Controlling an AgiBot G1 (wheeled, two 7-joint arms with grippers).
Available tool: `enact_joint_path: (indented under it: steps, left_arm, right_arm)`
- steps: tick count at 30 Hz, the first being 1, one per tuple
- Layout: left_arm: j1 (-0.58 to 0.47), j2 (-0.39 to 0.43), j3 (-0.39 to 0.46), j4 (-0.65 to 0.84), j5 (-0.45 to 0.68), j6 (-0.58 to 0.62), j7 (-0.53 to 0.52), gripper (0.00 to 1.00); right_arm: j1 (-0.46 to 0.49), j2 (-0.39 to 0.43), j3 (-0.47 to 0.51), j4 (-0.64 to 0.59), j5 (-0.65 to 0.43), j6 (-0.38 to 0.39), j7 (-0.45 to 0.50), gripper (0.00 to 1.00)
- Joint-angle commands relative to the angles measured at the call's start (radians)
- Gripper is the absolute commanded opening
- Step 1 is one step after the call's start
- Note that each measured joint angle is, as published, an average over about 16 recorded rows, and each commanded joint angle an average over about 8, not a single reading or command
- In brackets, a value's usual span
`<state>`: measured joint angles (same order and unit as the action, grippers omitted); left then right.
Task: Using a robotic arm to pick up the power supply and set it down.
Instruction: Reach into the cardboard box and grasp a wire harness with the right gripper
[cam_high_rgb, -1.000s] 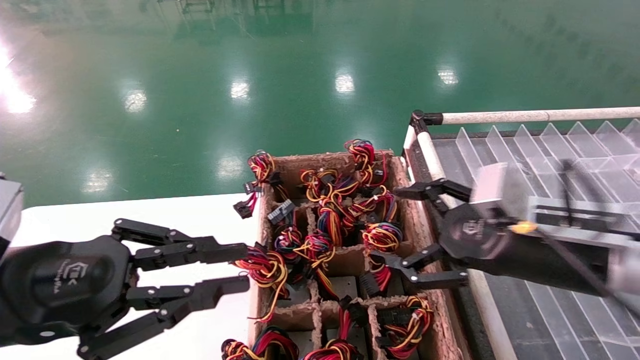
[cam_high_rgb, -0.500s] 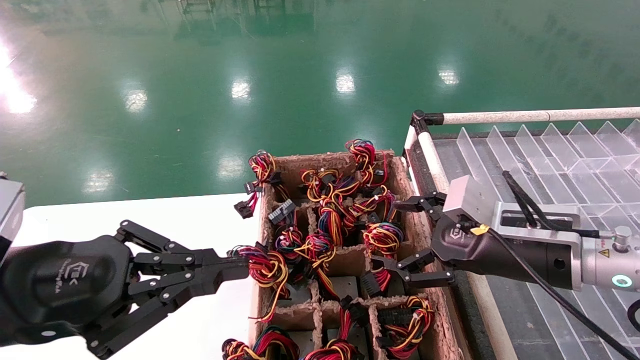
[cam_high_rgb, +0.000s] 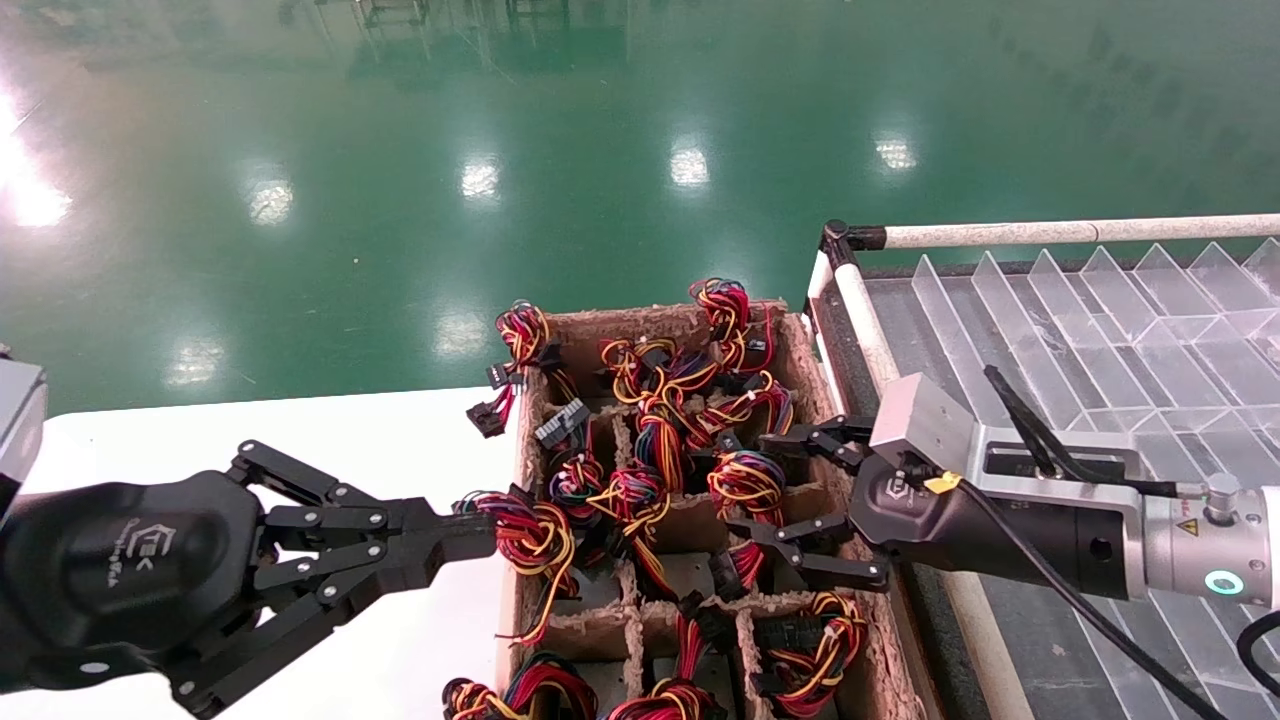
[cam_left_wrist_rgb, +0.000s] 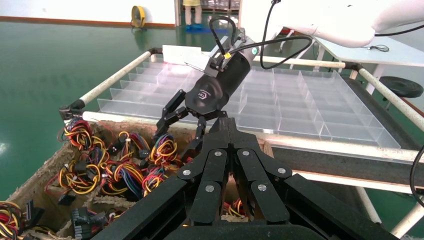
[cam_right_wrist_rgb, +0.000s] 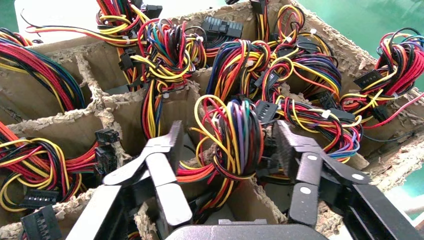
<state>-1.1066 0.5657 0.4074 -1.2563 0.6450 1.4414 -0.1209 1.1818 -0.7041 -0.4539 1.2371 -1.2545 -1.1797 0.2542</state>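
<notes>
One power supply's wire bundle between spread fingers of right end effector, untouched.

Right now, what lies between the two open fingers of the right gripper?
In the right wrist view, a looped wire bundle stands between the right gripper's fingers, above a cardboard cell; neither finger visibly touches it.
</notes>
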Motion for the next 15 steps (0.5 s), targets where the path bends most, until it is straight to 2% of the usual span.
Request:
enact_joint_path:
  steps: [1,15]
  left_arm:
    - [0.000,0.000,0.000,0.000,0.000,0.000,0.000,0.00]
    - [0.000,0.000,0.000,0.000,0.000,0.000,0.000,0.00]
  right_arm:
    - [-0.001,-0.001,-0.001,0.002,-0.001,0.001,0.003,0.00]
    - [-0.013,-0.008,-0.006,0.008,-0.025,0.033,0.003,0.00]
